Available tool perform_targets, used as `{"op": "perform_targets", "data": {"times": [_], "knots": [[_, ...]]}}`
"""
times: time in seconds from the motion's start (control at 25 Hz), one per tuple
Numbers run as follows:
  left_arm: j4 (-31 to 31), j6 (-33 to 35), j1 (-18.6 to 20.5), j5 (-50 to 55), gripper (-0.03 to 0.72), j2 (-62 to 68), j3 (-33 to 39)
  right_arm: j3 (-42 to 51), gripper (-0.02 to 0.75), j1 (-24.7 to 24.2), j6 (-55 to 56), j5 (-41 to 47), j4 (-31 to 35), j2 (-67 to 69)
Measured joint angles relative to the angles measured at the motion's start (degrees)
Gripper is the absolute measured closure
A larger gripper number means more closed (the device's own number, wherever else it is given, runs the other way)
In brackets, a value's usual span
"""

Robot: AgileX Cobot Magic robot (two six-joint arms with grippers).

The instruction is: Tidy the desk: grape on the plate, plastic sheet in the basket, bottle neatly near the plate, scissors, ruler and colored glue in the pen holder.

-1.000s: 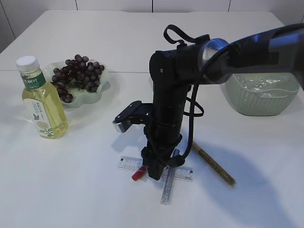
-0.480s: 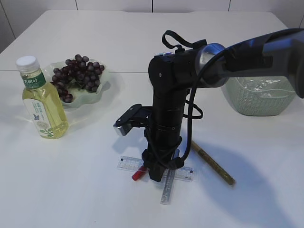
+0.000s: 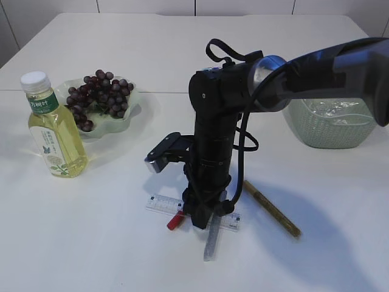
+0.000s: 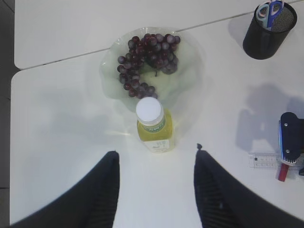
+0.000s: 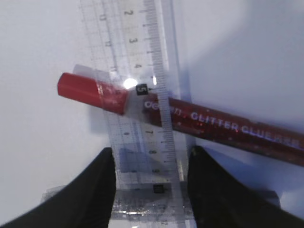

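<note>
- The right gripper points straight down at the near middle of the white table, its jaws partly open and straddling the clear ruler; whether they grip it cannot be told.
- A red glitter glue lies crosswise under the ruler; a silver glue stick lies under it, and a gold one lies to the right.
- The left gripper hangs high above the table, jaws half open and empty.
- Grapes sit on the green plate at far left, the yellow bottle just beside it.
- Scissors stand in the black pen holder.
- The plastic sheet lies in the green basket at right.
</note>
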Motion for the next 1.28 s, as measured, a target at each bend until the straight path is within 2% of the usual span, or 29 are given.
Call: {"op": "perform_targets", "data": {"times": [0.16,0.28,0.64,0.84,1.28], "knots": [[0.0,0.0,0.0,0.0,0.317,0.0,0.0,0.0,0.444,0.0,-0.12,0.0,-0.17,0.22],[0.0,0.0,0.0,0.0,0.317,0.0,0.0,0.0,0.47,0.0,-0.01,0.1,-0.17,0.22],[0.0,0.0,0.0,0.0,0.317,0.0,0.0,-3.68,0.475,0.0,0.48,4.5,0.47,0.68],[0.0,0.0,0.0,0.0,0.317,0.0,0.0,-7.32,0.475,0.0,1.87,4.75,2.05,0.68],[0.0,0.0,0.0,0.0,0.317,0.0,0.0,-9.03,0.475,0.0,4.58,5.31,2.9,0.8]]}}
